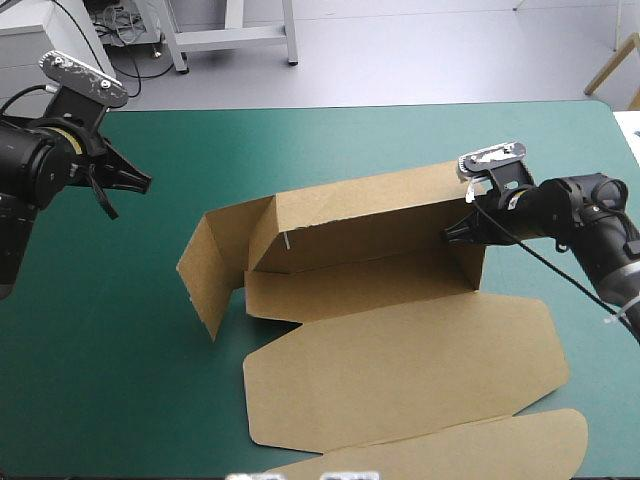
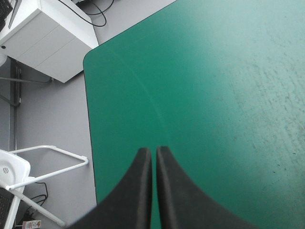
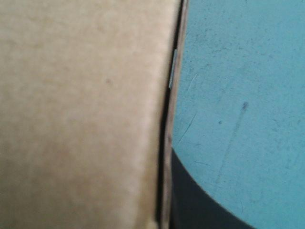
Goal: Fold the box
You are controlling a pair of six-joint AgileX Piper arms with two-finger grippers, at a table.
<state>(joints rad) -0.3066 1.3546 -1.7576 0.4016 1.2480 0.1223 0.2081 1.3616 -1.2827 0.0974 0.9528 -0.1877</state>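
The brown cut-board box (image 1: 400,380) lies mid-way across the bench with the teal-green cover (image 1: 90,400), its lid flat toward the near edge and its walls raised behind. The right black-finned pincer (image 1: 452,236) is clamped on the back wall's right end. The left black-finned pincer (image 1: 140,182) is clenched and empty, over the cover's far left part.

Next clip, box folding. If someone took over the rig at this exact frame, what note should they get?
Left gripper: shut, empty, hovering over the bare table to the left of the box, clear of it.
Right gripper: shut on the box, pinching the right end of its raised back wall.
Done: the back wall stands, and the left end flap is up but splayed outward.
Left: the large panels toward the near edge lie flat, and the end flaps are not tucked in.
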